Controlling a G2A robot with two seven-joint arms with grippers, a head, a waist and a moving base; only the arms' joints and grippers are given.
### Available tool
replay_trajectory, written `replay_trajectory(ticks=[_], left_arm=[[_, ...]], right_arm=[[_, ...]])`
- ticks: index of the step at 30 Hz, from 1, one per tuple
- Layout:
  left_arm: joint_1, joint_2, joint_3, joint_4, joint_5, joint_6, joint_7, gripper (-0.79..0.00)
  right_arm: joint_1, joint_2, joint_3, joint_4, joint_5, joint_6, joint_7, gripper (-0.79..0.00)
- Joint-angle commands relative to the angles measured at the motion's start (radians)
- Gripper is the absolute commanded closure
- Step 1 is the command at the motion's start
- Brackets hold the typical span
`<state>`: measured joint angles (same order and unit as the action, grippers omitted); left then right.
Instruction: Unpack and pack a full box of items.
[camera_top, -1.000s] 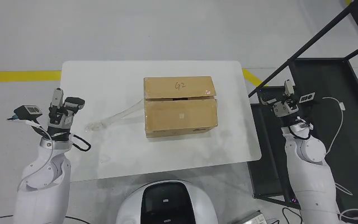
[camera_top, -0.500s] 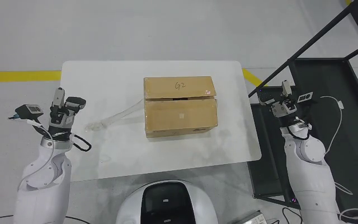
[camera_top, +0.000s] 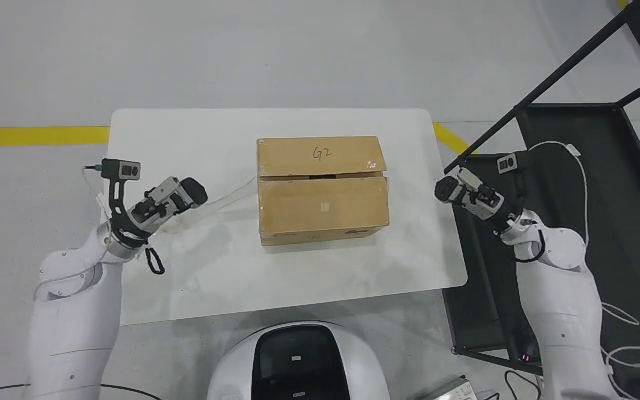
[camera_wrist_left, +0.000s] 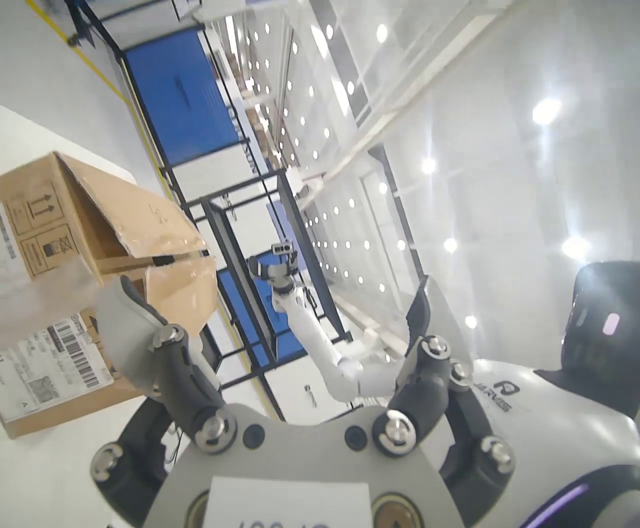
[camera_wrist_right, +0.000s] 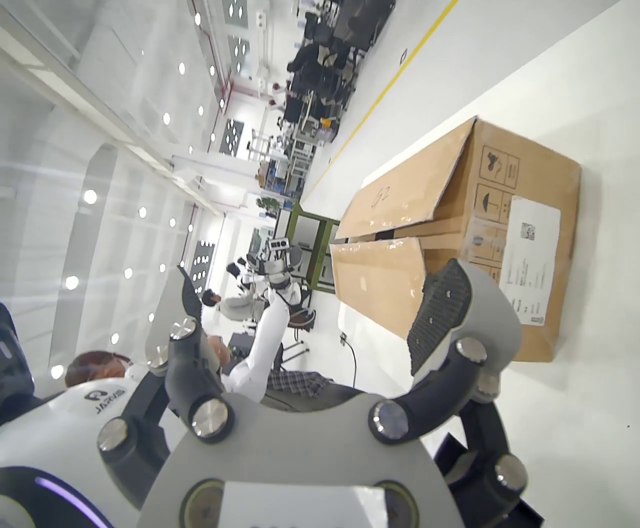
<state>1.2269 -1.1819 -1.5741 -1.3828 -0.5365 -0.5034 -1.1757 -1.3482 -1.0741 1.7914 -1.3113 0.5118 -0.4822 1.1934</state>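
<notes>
A brown cardboard box (camera_top: 322, 190) stands in the middle of the white table (camera_top: 200, 290). Its two top flaps are folded down with a narrow gap between them. My left gripper (camera_top: 192, 190) hangs over the table's left part, pointing at the box from a short way off, its fingers open and empty. In the left wrist view the box (camera_wrist_left: 60, 210) lies beyond the spread fingers (camera_wrist_left: 125, 310). My right gripper (camera_top: 443, 188) is at the table's right edge, also facing the box, open and empty. The right wrist view shows the box (camera_wrist_right: 500, 200) past that gripper (camera_wrist_right: 315, 300).
A clear plastic strip (camera_top: 215, 207) lies on the table between the left gripper and the box. A black metal rack (camera_top: 570, 190) stands close to the table's right side, under the right arm. Bare table surface runs in front of the box.
Both arms swung inward toward the box. The left gripper moved right over the table; the right gripper moved left from above the rack to the table's edge.
</notes>
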Motion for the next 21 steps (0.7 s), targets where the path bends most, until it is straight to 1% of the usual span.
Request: replay_trajectory(ticks=[1, 3, 17, 19, 21], left_arm=[[-0.043, -0.001, 0.021, 0.057, -0.024, -0.036, -0.054, -0.785], [-0.070, -0.003, 0.037, 0.104, -0.060, -0.041, -0.070, -0.785], [-0.070, -0.003, 0.037, 0.104, -0.060, -0.041, -0.070, -0.785], [-0.070, -0.003, 0.037, 0.104, -0.060, -0.041, -0.070, -0.785], [-0.061, -0.002, 0.053, 0.084, -0.037, -0.025, -0.063, -0.785]], right_arm=[[0.030, 0.000, -0.017, 0.034, 0.016, -0.040, 0.036, -0.785], [0.041, 0.000, -0.026, 0.050, 0.030, -0.051, 0.043, -0.785], [0.041, 0.000, -0.026, 0.050, 0.030, -0.051, 0.043, -0.785], [0.038, -0.001, -0.035, 0.041, 0.012, -0.047, 0.032, -0.785], [0.044, -0.001, -0.060, 0.028, -0.030, -0.064, 0.032, -0.785]])
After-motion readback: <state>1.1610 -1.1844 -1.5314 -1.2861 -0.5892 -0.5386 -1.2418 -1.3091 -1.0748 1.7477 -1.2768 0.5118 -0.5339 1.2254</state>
